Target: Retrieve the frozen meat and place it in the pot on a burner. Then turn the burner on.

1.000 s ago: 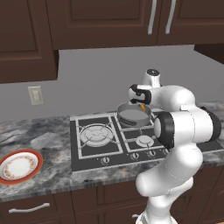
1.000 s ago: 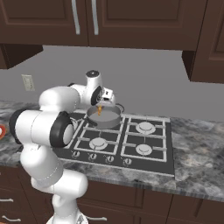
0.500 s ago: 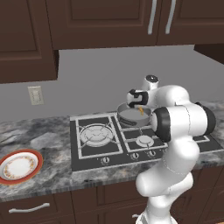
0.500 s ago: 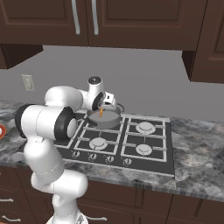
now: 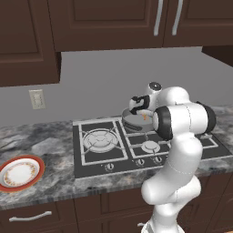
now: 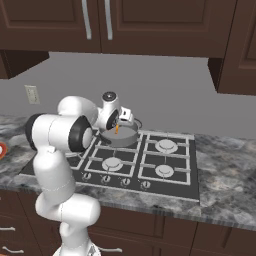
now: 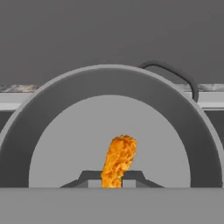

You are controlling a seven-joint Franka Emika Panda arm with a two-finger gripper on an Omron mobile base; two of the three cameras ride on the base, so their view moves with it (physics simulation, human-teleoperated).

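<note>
jaws [image 7: 112, 183] closed on the lower end of the frozen meat [image 7: 118, 160], long axis running straight out from the tips. held just above the pot [image 7: 52, 109], inside its rim, over the bare grey floor.

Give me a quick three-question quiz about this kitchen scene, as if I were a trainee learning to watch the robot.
1. True or false: the frozen meat already lies loose on the pot floor.
2. What sits on the counter left of the cooktop? A) white plate B) kettle C) cutting board
3. Fill in: the fingers are ____ on the meat.

Key: 1. False; it is held above the pot. 2. A, the plate. 3. shut.
</note>
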